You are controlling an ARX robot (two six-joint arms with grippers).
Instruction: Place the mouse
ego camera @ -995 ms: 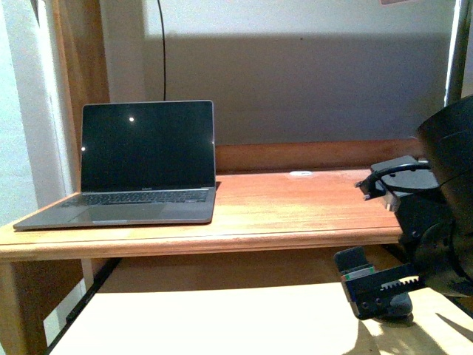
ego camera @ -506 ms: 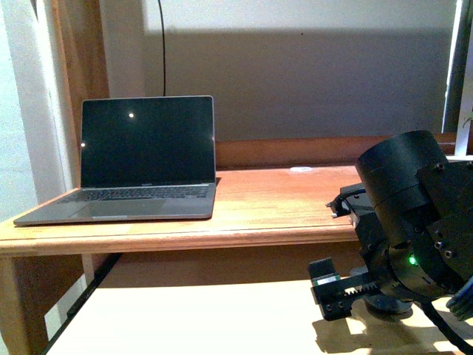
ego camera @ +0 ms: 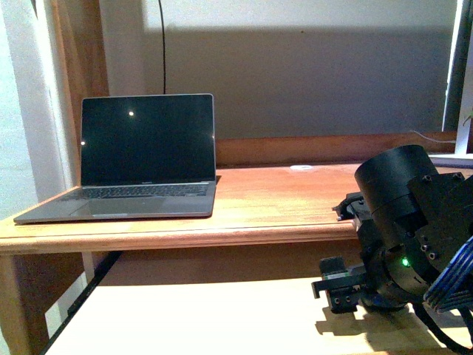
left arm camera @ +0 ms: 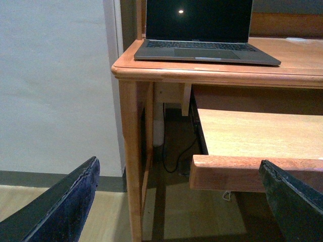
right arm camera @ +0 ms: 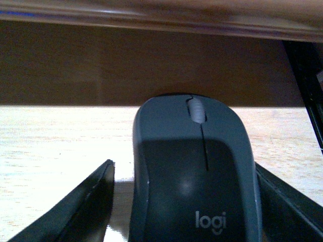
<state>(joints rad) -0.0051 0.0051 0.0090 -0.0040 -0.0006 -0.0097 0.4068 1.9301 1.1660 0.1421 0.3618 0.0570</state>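
Lying btwn right tool (right arm camera: 182,169) fingers: mouse (right arm camera: 194,191), gap 1 side.

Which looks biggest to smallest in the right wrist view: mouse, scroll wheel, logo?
1. mouse: by far the largest, and the frame edge cuts it off.
2. logo and scroll wheel: they look about alike. The logo is nearer the camera, so I won't rank them.

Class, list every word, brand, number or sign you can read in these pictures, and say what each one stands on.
"logi": on the mouse, near its rear end, in the right wrist view.
Small marking under the screen of the laptop: too small to read.
No other text can be read.
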